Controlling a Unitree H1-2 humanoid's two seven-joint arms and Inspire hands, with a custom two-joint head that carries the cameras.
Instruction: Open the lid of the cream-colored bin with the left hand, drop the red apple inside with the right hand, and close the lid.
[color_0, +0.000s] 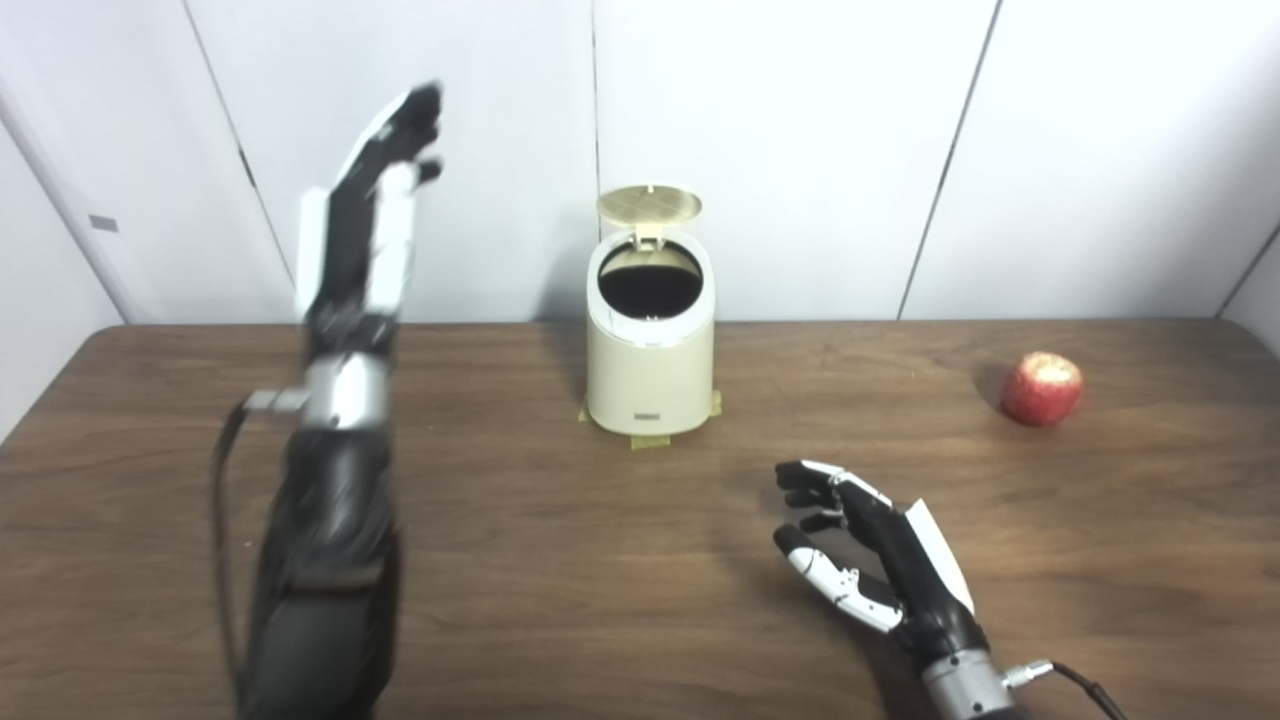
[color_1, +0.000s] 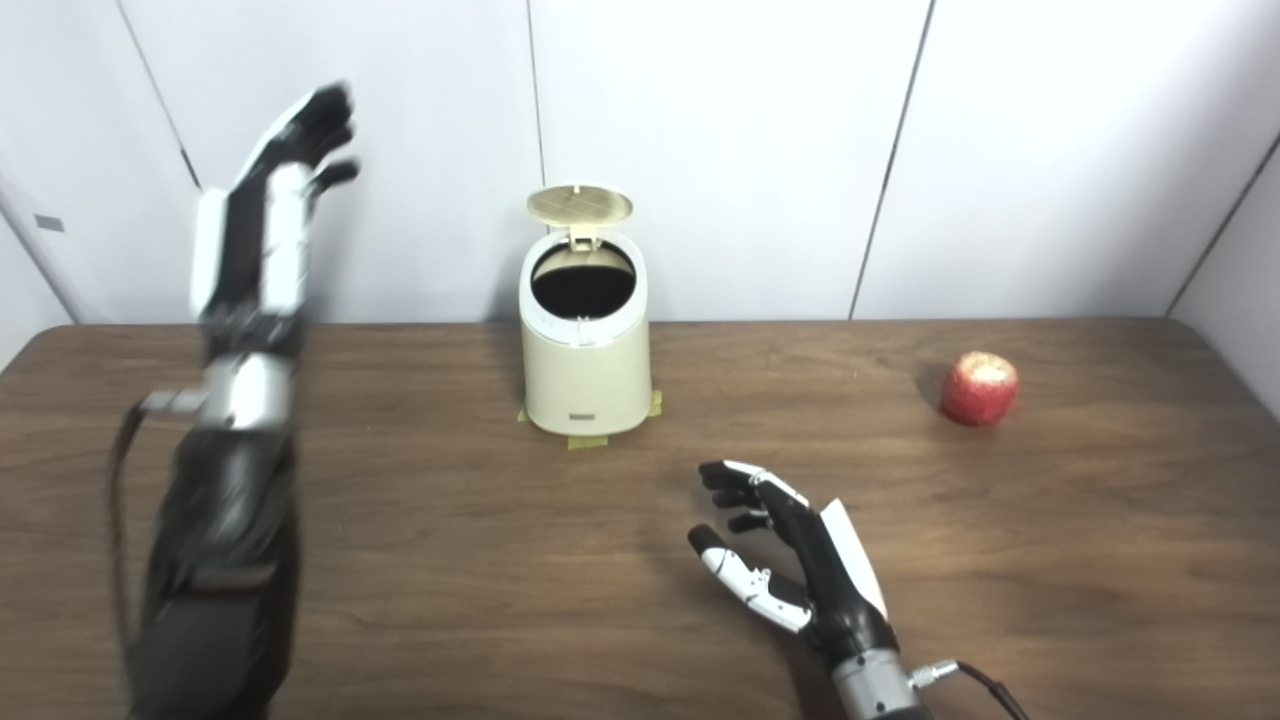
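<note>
While the cream-colored bin (color_0: 650, 345) stands near the far edge of the brown wooden table (color_0: 560, 600), a little left of the middle, its round lid (color_0: 649, 206) is tipped up and back on the rear hinge, so the dark mouth of the bin faces up and nothing covers it. Small strips of yellowish tape (color_0: 648, 440) show under the bin's base at the front and at both sides. The red apple (color_0: 1042, 388) lies on the table well to the right of the bin, well apart from it, with a pale patch on top, and casts a small shadow to its left. The left hand (color_0: 372, 215) is raised high above the table's left part, its fingers stretched out and pointing up toward the white panelled wall (color_0: 800, 140); it holds nothing and touches nothing, is well apart from the bin, and looks blurred. Its dark forearm rises from the bottom edge, with a cable (color_0: 222, 540) hanging along its left side. The right hand (color_1: 790, 560) lies low over the near part of the table, right of the middle, palm turned to the left, fingers loosely curled and spread, thumb apart; it is empty. The apple is well apart from it, farther back and to the right. Bare table lies between this hand and the apple, and between this hand and the bin.
</note>
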